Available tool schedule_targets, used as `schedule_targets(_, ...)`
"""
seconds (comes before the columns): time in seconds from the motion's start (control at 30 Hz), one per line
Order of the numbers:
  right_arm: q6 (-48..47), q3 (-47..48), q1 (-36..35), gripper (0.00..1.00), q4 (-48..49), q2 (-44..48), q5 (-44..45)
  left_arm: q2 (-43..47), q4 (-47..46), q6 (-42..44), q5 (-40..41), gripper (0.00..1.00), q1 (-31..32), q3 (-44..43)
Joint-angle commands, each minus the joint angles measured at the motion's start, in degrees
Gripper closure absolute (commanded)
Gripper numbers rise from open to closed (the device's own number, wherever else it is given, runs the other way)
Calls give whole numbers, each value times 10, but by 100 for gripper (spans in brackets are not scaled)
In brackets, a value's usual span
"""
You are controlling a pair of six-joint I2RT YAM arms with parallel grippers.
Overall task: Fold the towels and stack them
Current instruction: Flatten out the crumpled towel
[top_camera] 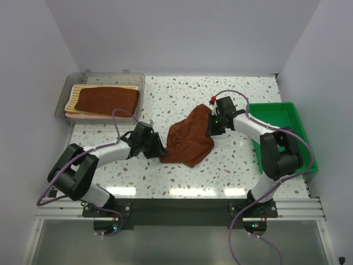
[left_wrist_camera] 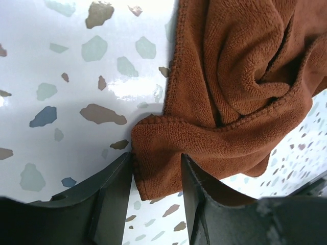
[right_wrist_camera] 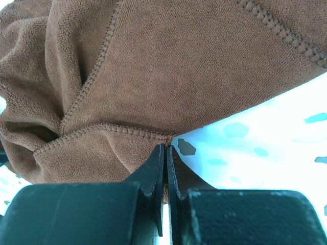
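Observation:
A crumpled rust-brown towel (top_camera: 187,141) lies on the speckled tabletop between both arms. My left gripper (top_camera: 160,150) is at its lower left. In the left wrist view this gripper (left_wrist_camera: 157,163) stands open, with a corner of the towel (left_wrist_camera: 230,76) lying between its fingers. My right gripper (top_camera: 211,126) is at the towel's upper right end. In the right wrist view it (right_wrist_camera: 166,148) is shut on the stitched hem of the towel (right_wrist_camera: 179,66). A folded rust-brown towel (top_camera: 107,100) lies on a yellow-and-white striped one (top_camera: 77,91) and a salmon-pink one (top_camera: 83,116).
The folded stack sits inside a clear grey bin (top_camera: 60,105) at the back left. A green plastic tray (top_camera: 287,118) stands at the right edge, behind the right arm. White walls close in the table on three sides.

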State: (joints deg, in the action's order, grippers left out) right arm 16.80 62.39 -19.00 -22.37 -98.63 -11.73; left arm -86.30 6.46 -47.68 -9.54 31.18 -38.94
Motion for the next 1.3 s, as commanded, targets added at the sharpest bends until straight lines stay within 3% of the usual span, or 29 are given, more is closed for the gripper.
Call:
schedule_targets(0.0, 7, -3, -1, 100, 20, 32, -13, 10, -27, -44, 20, 53, -10, 35)
schedule_targets(0.57, 1, 12, -1, 100, 15, 19, -21, 35, -87, -80, 44, 76, -14, 63)
schedule_targets(1.13, -1, 16, 0, 100, 14, 14, -22, 3, -141, -91, 46, 77, -25, 74)
schedule_targets(1.2, 0, 17, -1, 100, 14, 16, -21, 2, -145, -86, 44, 81, -26, 74)
schedule_targets(1.27, 1, 20, -1, 100, 11, 19, -19, 3, -141, -79, 49, 94, -27, 66)
